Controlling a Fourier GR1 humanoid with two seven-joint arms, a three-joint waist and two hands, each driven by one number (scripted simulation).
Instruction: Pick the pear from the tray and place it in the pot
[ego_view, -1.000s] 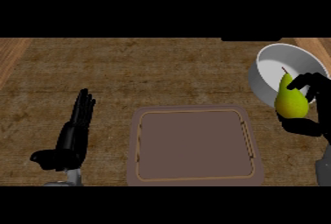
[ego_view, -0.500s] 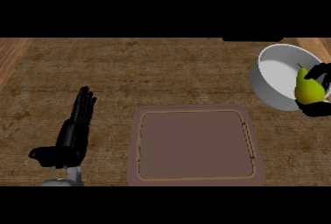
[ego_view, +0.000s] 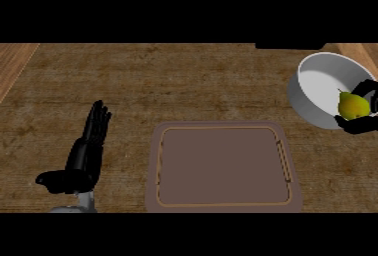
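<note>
Pear, yellow-green (ego_view: 353, 105), had travelled right over the white round pot (ego_view: 319, 90), the right hand (ego_view: 362, 122) curled around it; release remained.

one pear (ego_view: 353, 105), yellow-green, stem to the upper left. one pot (ego_view: 314, 87), white, round, at the right edge. one tray (ego_view: 222, 169), brown, rectangular, nothing lying in it. one bench (ego_view: 184, 85), brown and mottled, carrying the lot. two robot hands: left robot hand (ego_view: 85, 152) at the lower left, right robot hand (ego_view: 362, 122) at the right edge, partly cut off. two grey forearms by the rig, only one showing, a small grey piece below the left one. in all: one fruit, one vessel, one tray, two black hands.
</note>
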